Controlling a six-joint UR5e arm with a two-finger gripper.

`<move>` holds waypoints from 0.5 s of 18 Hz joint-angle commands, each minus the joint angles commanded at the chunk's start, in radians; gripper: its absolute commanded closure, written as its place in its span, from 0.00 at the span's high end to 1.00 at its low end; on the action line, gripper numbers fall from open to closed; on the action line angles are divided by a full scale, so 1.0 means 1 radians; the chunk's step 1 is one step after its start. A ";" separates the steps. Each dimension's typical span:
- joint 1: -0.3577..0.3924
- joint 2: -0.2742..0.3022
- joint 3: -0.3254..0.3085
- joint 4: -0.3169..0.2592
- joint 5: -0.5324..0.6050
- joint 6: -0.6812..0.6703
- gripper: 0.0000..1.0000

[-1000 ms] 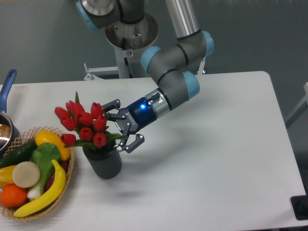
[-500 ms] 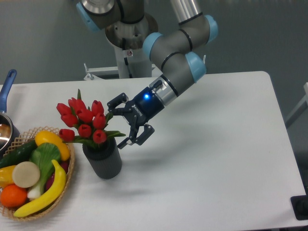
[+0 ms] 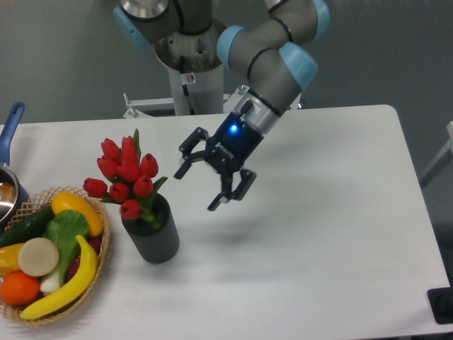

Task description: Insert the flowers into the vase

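Since the earlier frames my two-finger gripper (image 3: 214, 173) has pulled up and away to the right of the bunch, and its jaws are spread wide with nothing between them; a second ago they sat right against the stems at the vase mouth. I read that as a release followed by a retreat.

Outward from there, the bunch of red artificial tulips with green leaves and stems (image 3: 128, 178) now stands on its own, stems down inside the dark grey, matte, ribbed cylindrical vase (image 3: 152, 239), buds leaning a little toward the left edge of the surface. The vase is upright near the front-left part of the white surface (image 3: 318, 234), just beside the woven wicker basket of fruit and vegetables (image 3: 49, 259) at the front-left corner.

By my judgement the insertion is done; all that seems left is clearing the arm and confirming the bunch doesn't tip the vase.
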 joint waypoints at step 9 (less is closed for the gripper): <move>0.049 0.163 0.132 -0.239 0.430 0.055 1.00</move>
